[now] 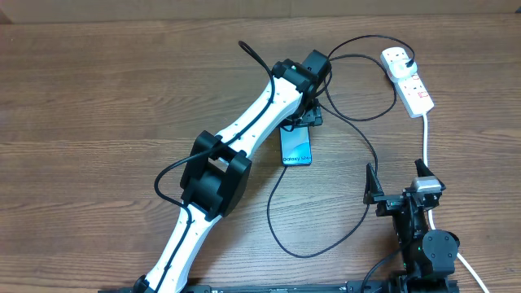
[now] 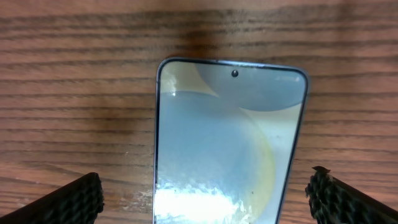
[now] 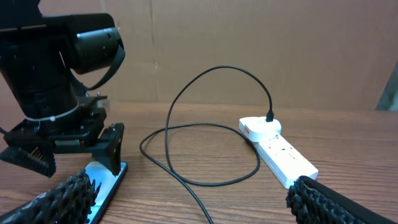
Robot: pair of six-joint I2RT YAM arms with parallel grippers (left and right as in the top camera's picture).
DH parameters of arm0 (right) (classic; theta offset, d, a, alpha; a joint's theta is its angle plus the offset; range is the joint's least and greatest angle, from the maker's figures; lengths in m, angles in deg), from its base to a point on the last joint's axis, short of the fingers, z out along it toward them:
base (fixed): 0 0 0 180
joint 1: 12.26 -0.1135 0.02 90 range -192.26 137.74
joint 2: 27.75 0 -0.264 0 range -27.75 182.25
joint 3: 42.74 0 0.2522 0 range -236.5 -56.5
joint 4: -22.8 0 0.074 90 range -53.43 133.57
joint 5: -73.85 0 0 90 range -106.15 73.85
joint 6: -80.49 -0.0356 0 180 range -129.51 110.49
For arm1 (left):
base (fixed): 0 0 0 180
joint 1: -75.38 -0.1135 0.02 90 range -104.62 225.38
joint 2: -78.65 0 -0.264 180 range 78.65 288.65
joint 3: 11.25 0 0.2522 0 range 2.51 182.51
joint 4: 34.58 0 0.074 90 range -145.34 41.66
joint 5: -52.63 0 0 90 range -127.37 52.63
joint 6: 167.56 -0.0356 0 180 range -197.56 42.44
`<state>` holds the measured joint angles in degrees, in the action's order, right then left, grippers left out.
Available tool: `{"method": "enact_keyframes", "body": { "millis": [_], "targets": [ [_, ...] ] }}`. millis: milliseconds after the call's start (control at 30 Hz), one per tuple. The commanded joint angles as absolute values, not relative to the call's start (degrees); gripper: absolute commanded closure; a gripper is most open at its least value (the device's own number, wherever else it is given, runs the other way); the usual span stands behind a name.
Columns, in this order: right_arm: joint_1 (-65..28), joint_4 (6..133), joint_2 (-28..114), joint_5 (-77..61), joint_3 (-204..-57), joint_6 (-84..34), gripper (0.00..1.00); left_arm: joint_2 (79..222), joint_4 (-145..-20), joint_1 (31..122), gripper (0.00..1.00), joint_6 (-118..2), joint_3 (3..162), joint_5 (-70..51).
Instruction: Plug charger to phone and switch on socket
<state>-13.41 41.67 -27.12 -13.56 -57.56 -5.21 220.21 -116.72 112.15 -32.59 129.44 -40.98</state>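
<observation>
The phone lies flat on the wooden table, "Galaxy S24" text at its near end. My left gripper is open over its far end; in the left wrist view the fingers stand either side of the phone without touching it. The charger's black plug sits in the socket, a white strip at the far right. The charger cable loops across the table toward the phone's near end; I cannot make out its tip. My right gripper is open and empty at the near right.
The socket's thick white cord runs down past my right gripper. The right wrist view shows the socket, cable loops, the phone's edge and a cardboard wall behind the table.
</observation>
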Motion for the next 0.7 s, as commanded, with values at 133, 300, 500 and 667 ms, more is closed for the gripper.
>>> {"method": "enact_keyframes", "body": {
  "millis": [133,300,500,667],
  "targets": [
    [-13.5,41.2,-27.6,-13.5,-56.9,-5.1,0.0,220.9,-115.9,112.7,0.0,-34.6,127.1,-40.0],
    [-13.5,41.2,-27.6,-13.5,-56.9,-5.1,0.0,220.9,-115.0,112.9,0.0,-36.0,127.1,-37.7],
    [-13.5,41.2,-27.6,-13.5,-56.9,-5.1,0.0,221.0,-114.9,113.0,0.0,-36.0,126.5,-37.8],
    [-13.5,41.2,-27.6,-13.5,-56.9,-5.1,0.0,221.1,-114.4,113.0,0.0,-36.0,124.4,-37.9]
  ]
}}
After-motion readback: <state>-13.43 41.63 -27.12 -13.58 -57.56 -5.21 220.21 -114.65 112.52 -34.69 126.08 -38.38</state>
